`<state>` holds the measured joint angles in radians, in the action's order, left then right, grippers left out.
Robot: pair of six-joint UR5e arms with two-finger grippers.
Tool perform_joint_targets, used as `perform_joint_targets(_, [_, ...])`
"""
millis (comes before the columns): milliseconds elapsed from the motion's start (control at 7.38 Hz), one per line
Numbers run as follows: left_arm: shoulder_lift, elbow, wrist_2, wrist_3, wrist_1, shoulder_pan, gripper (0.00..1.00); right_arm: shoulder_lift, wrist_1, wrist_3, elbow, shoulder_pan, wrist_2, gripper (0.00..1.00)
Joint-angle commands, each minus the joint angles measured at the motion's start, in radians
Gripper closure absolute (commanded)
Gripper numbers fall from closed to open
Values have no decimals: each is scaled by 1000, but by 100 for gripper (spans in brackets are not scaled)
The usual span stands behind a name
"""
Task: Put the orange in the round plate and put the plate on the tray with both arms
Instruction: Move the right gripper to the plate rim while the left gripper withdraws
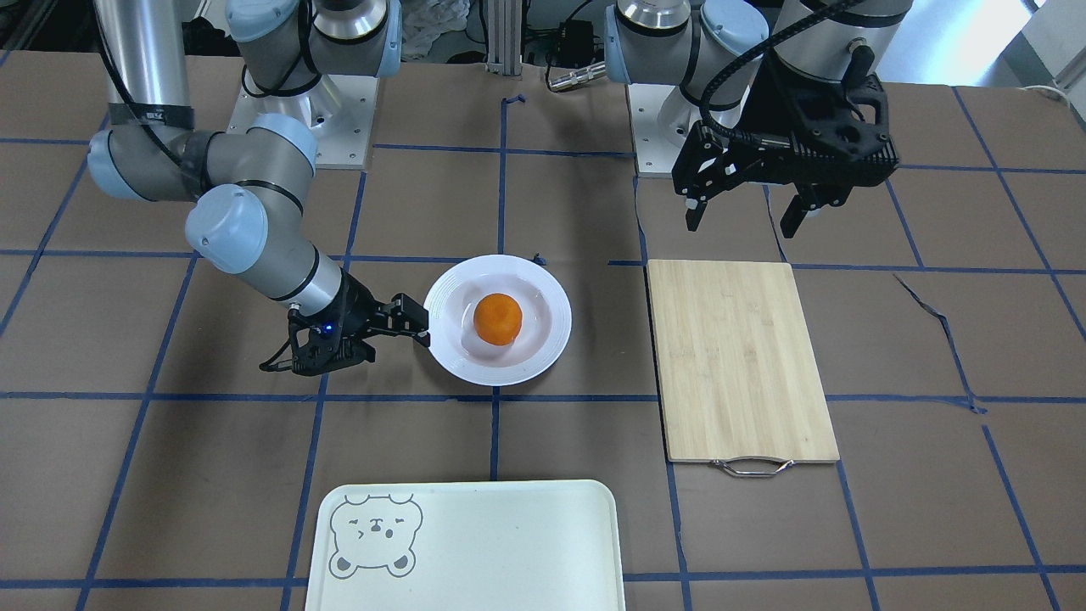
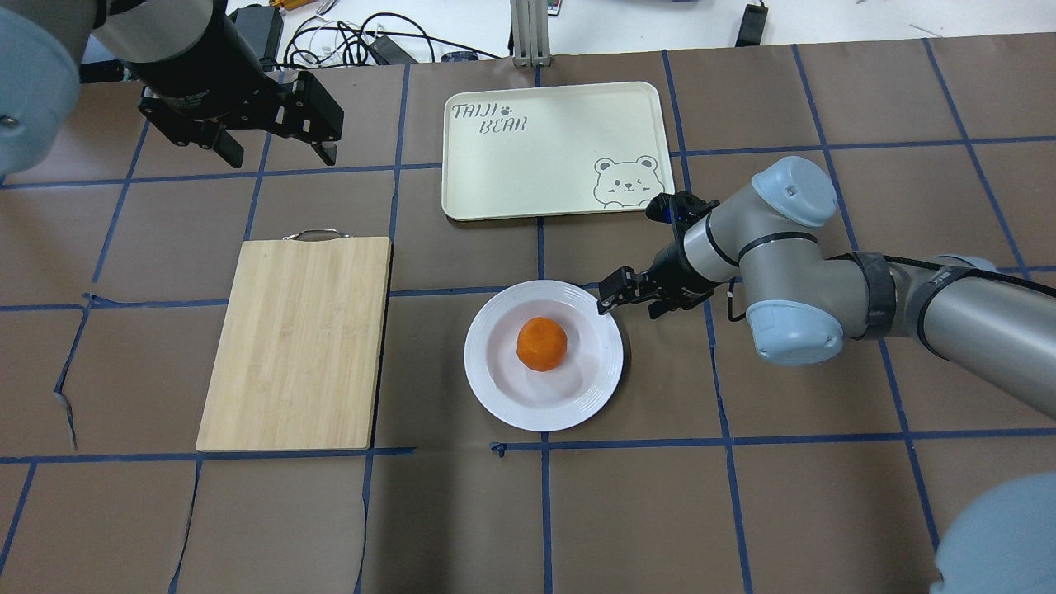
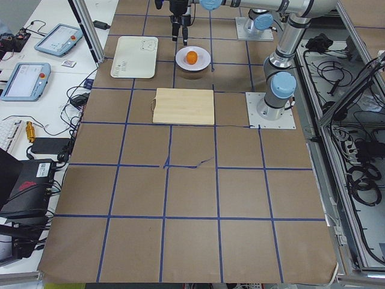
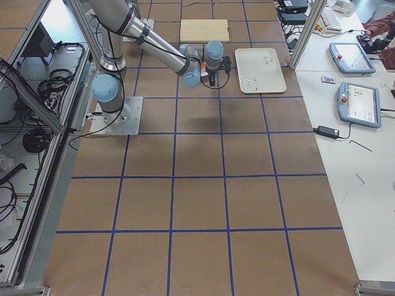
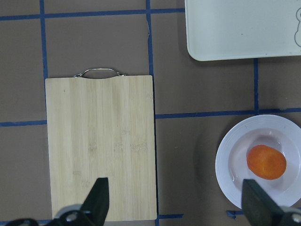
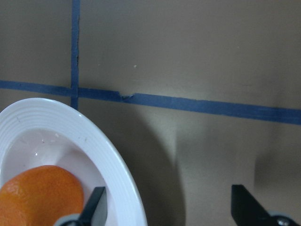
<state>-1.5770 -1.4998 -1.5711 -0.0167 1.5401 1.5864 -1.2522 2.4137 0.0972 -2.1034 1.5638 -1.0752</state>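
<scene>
The orange (image 1: pixel 498 319) (image 2: pixel 542 344) lies in the sunken centre of the round plate (image 1: pixel 547 293) (image 2: pixel 495 388), which rests on the brown table. My right gripper (image 1: pixel 422 325) (image 2: pixel 615 297) is low at the plate's edge and open. In the right wrist view one finger (image 6: pixel 96 207) is over the plate's rim (image 6: pixel 108 155) and the other finger (image 6: pixel 244 207) is outside it. My left gripper (image 1: pixel 741 225) (image 2: pixel 280 158) hangs open and holds nothing, high above the table beyond the board. The cream tray (image 1: pixel 509 543) (image 2: pixel 528 165) with the bear face holds nothing.
A bamboo cutting board (image 1: pixel 738 356) (image 2: pixel 297 338) with a metal handle lies flat beside the plate, on the left arm's side. A strip of bare brown table with blue tape lines separates the plate from the tray.
</scene>
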Motion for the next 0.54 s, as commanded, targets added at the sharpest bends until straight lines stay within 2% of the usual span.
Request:
perform_joint_targets(0, [3,1,-1,-2,0,0,0,13,8,-1,-6,39,24,8])
perform_joint_targets(136, [3,0,-1,-2,0,0,0,23,30,-4,-6,60,26,9])
perform_joint_targets(407, [3,0,-1,-2,2,0,0,31,41,-5,-10,64,23,35])
